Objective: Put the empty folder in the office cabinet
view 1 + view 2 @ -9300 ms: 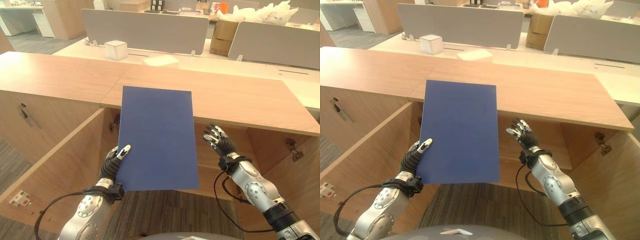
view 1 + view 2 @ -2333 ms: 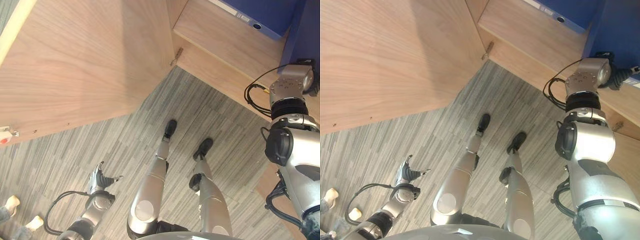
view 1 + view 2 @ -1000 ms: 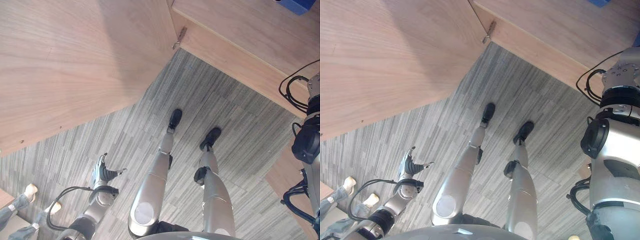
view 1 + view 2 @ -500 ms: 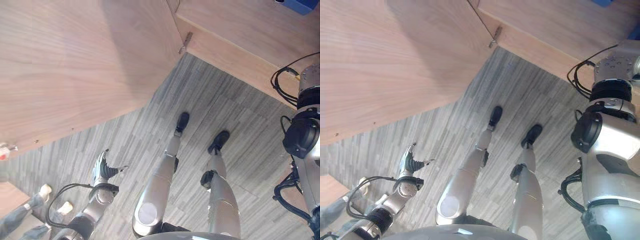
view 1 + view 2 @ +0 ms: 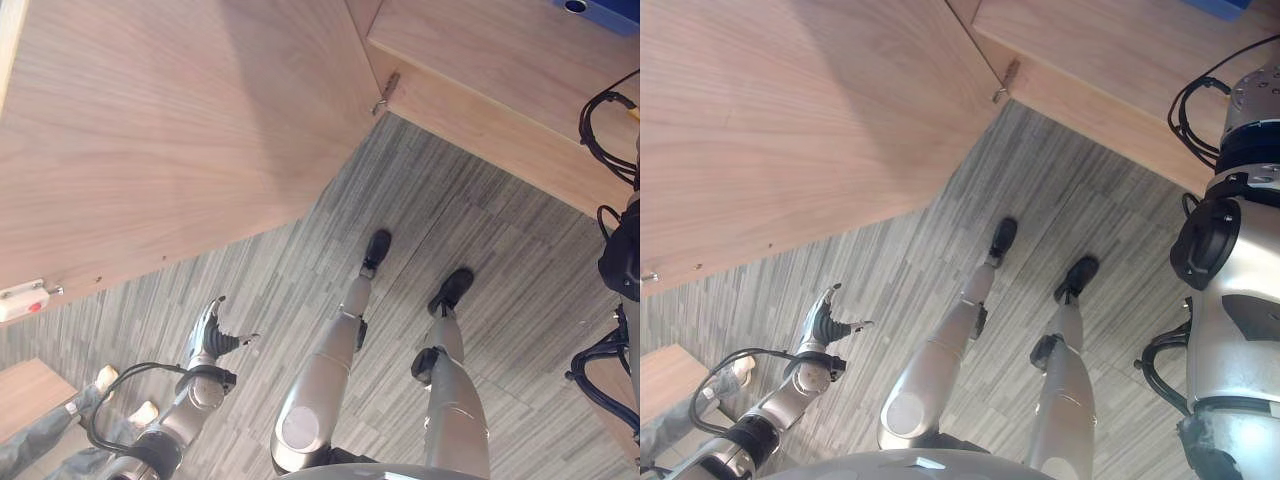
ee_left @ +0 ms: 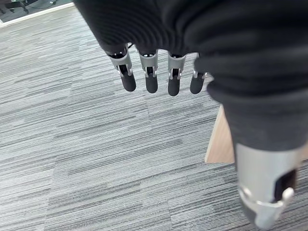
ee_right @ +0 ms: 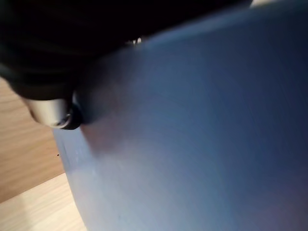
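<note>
Left hand (image 6: 159, 72) hangs relaxed, empty, above the floor. Right hand (image 7: 53, 108) against the blue folder (image 7: 202, 134), grip unclear. No legible writing.

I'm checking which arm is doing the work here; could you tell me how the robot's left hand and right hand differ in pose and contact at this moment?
The left hand hangs low over the grey carpet floor with straight, spread fingers, touching nothing. The right hand sits against the blue folder at the wooden cabinet shelf, with the fingers hidden, so its grip cannot be judged. The left hand is near the cabinet door; the right reaches inside. Both wear dark ribbed covers.
</note>
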